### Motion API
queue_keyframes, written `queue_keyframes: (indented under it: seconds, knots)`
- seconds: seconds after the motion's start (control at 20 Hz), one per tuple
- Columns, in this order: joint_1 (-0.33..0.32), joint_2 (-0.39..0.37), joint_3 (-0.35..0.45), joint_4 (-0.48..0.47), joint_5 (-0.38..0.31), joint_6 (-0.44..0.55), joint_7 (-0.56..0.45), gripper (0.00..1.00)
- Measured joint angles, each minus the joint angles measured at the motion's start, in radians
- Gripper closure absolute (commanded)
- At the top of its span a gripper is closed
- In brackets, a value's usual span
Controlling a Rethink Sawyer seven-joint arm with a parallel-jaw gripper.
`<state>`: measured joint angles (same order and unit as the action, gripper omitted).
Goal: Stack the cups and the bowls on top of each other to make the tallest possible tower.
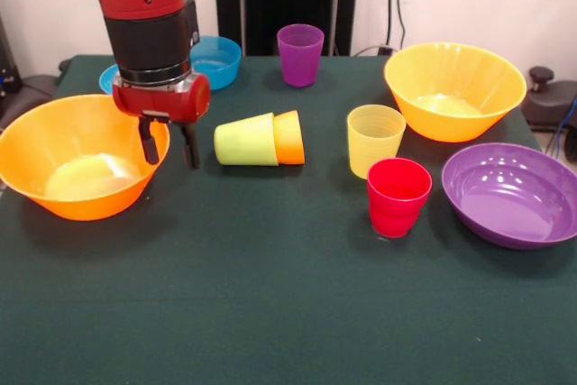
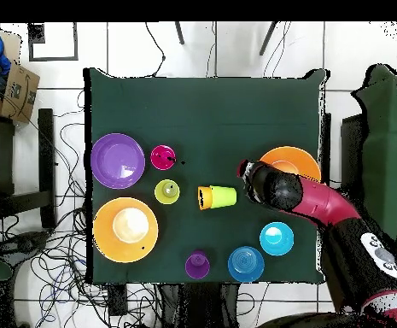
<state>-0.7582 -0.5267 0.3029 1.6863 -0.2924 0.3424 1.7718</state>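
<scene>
My gripper is open and empty. It hangs low between the left orange bowl and a lime green cup. The lime cup lies on its side, nested with the orange cup; both show in the overhead view. The yellow cup, red cup and purple cup stand upright and apart. The second orange bowl and the purple bowl sit at the right. The blue bowl is at the back, and the cyan bowl is partly hidden behind the arm. Nothing is stacked upright.
In the overhead view the arm covers part of the orange bowl. The green table has open cloth along its front. Cables lie on the floor around the table.
</scene>
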Motion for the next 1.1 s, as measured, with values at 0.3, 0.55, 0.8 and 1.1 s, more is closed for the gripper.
queue_keyframes:
  seconds: [0.3,0.55,0.8,1.1]
  knots:
    - [0.006,0.008,-0.001,-0.004,0.000,-0.021,0.000,0.00]
    - [0.008,0.008,-0.002,-0.005,0.000,-0.036,0.000,0.00]
    - [0.008,0.007,-0.004,-0.005,0.000,-0.036,0.000,0.00]
    - [0.008,-0.002,-0.006,-0.004,0.000,-0.035,0.000,0.00]
